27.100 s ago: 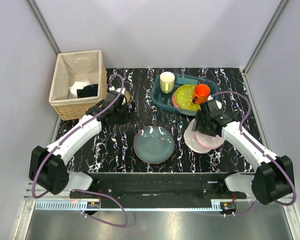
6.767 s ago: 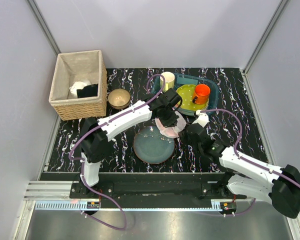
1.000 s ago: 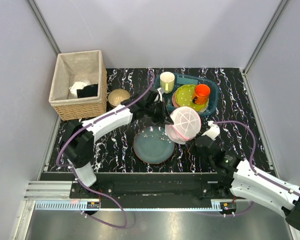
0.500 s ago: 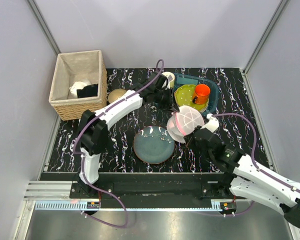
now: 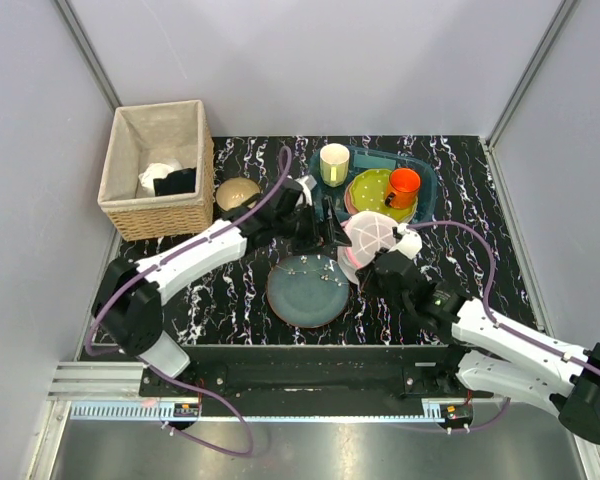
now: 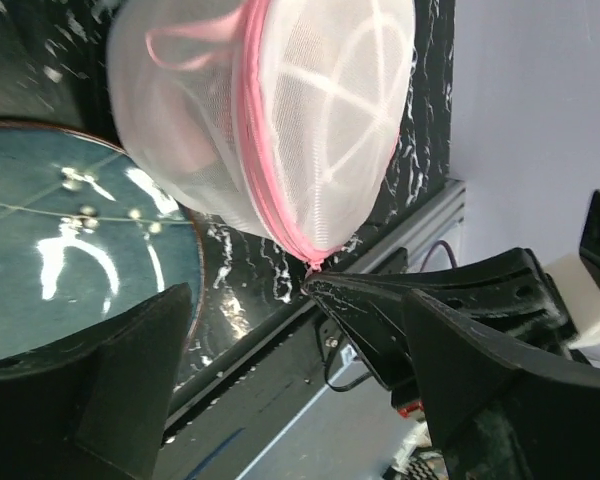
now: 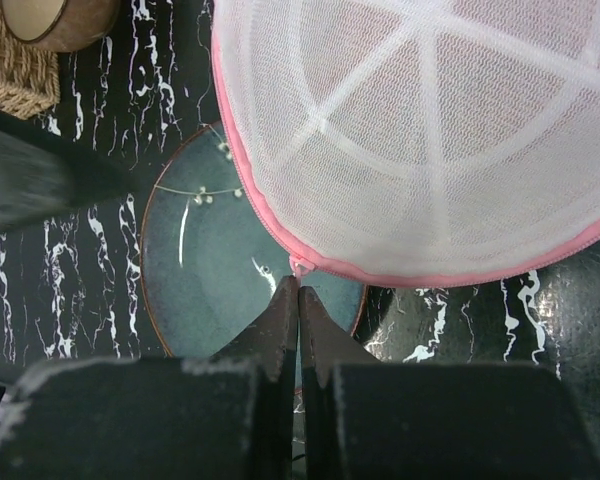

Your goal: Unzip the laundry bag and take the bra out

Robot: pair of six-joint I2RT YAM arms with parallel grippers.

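Mid-desk (image 5: pixel 230 300), the laundry bag (image 5: pixel 372 237) tilts up between the blue-grey plate (image 5: pixel 307 292) and the teal tray (image 5: pixel 430 195). The left claw (image 6: pixel 298 292) reaches in from the left, fingers wide apart. The right claw (image 7: pixel 298 285) is pinched together on the zip pull. Only the left wrist view shows the bra (image 6: pixel 180 160), a pink blur inside the mesh.

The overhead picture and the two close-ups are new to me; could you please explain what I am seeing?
Two robot arms stand at the near edge of a table. The overhead view looks down from behind them; each close-up comes from a wrist camera. On the table lie a blue-grey plate, a brown bowl, a wicker basket and a teal tray of crockery. The right gripper is pinched shut on the zip pull of a white mesh laundry bag with pink trim. The left gripper is open beside it, holding nothing.
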